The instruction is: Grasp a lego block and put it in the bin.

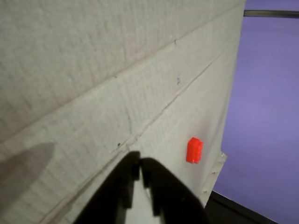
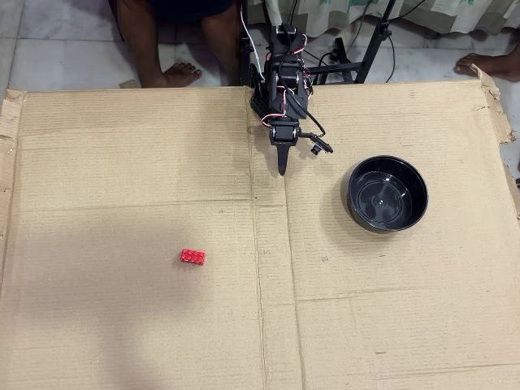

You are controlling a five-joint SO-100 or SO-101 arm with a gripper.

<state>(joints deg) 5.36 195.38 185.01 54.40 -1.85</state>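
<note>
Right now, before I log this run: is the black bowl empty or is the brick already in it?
Empty. In the overhead view the bowl shows only its glossy black inside, and the red brick lies on the cardboard, far to its left.

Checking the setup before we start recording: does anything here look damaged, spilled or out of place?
Only the cardboard sheet: its far right corner is torn and curled. The lego block lies flat on it, the bin sits upright and empty, and the gripper hangs closed near the arm's base.

A home tabletop setup. Flattened cardboard (image 2: 146, 162) covers a table above pale floor tiles (image 2: 65, 41); bare feet (image 2: 175, 75) and a curtain hem (image 2: 341, 12) border it.
</note>
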